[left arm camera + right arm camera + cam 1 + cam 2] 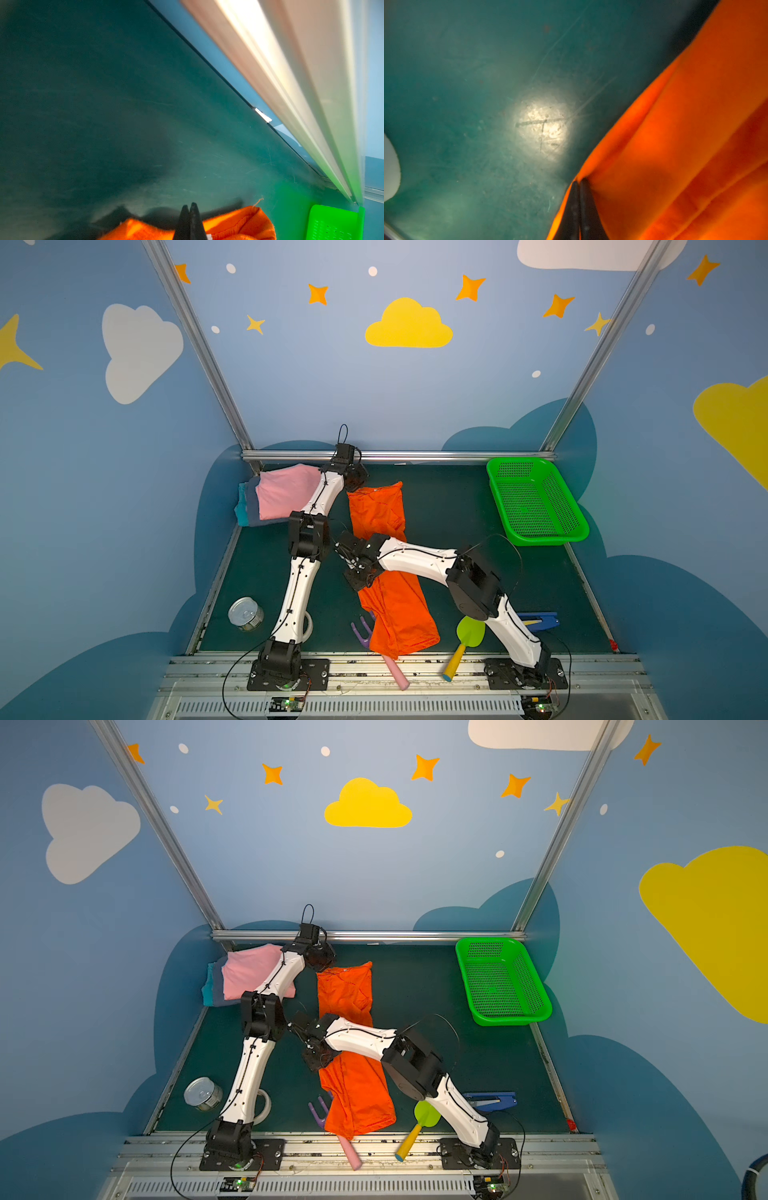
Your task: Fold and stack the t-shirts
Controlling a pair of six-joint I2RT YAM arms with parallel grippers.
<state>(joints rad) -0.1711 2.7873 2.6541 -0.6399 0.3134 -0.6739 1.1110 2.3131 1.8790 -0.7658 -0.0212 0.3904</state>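
Left wrist view is showing the left gripper (pixel 189 205) closing tight on an edge of the orange t-shirt (pixel 239 222); the right gripper (pixel 580 181) is likewise pinching its folded edge. In a top view the shirt is lying along the table (pixel 457 522) from 12 to 6 o'clock, with the folded stack (pixel 282 497) at 10 o'clock. Judging by this, both arms should be lifting together, carrying that edge toward 3 o'clock and keeping the cloth taut.

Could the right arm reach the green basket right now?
Probably not yet: the right tool is shut on the orange t-shirt, so it would drag the cloth. The mat toward the green basket looks free.
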